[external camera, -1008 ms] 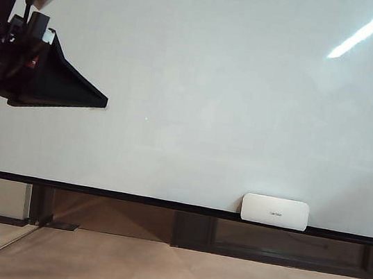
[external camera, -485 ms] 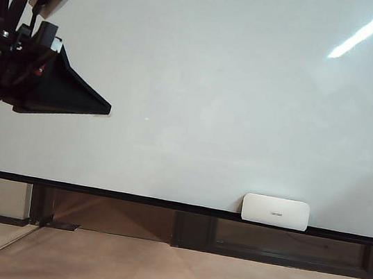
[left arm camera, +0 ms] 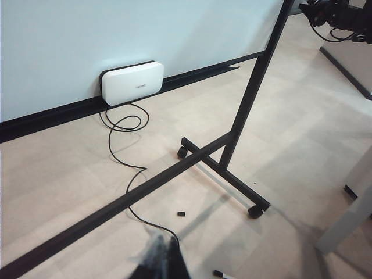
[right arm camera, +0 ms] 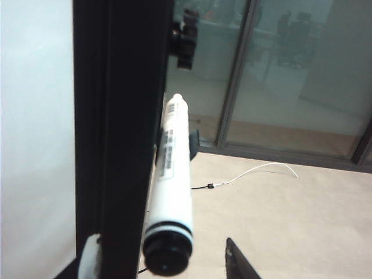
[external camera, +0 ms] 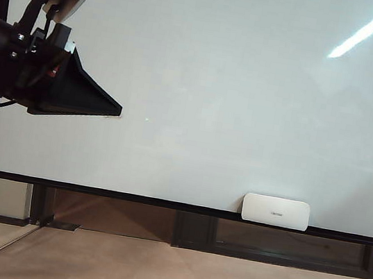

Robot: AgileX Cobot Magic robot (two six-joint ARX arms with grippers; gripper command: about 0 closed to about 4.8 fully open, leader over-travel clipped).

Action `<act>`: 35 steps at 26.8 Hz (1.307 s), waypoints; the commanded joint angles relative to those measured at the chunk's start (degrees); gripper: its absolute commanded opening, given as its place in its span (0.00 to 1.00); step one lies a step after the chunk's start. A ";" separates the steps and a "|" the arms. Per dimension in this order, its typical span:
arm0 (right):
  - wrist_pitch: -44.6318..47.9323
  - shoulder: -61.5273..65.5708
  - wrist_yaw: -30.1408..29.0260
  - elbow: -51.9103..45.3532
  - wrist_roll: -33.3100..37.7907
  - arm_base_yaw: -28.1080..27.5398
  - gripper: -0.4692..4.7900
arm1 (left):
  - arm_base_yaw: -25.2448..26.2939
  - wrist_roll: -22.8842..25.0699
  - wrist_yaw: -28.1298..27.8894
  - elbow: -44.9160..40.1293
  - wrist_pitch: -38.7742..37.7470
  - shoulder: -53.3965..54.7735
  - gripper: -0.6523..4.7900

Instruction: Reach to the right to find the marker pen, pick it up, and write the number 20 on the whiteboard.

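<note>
Approach phase, pen not yet secured. At the exterior view's left edge the left gripper [external camera: 110,108] hangs close before the bare whiteboard [external camera: 236,91]; its jaws are shut. Rightward, the marker [right arm camera: 170,192] rests against the board's black frame post [right arm camera: 119,116]. The right gripper [right arm camera: 168,261], out of the exterior view, stands wide open around the cap end, empty. Next move, by judgement: close on the barrel. No digits written.

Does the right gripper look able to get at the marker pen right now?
Probably yes: the right gripper is open, the marker pen hangs just ahead beside the whiteboard's black frame, with nothing between.
</note>
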 commanded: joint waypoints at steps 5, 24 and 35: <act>1.97 -0.15 0.57 1.62 1.31 0.07 0.58 | 0.02 -0.35 0.42 0.24 0.52 -0.13 0.11; 2.23 1.16 4.42 3.19 1.01 1.44 0.55 | 0.02 -0.37 0.42 0.24 0.50 -0.11 0.11; 3.39 1.16 6.14 3.21 0.98 1.60 0.55 | 0.02 -0.59 0.42 0.24 0.48 -0.13 0.11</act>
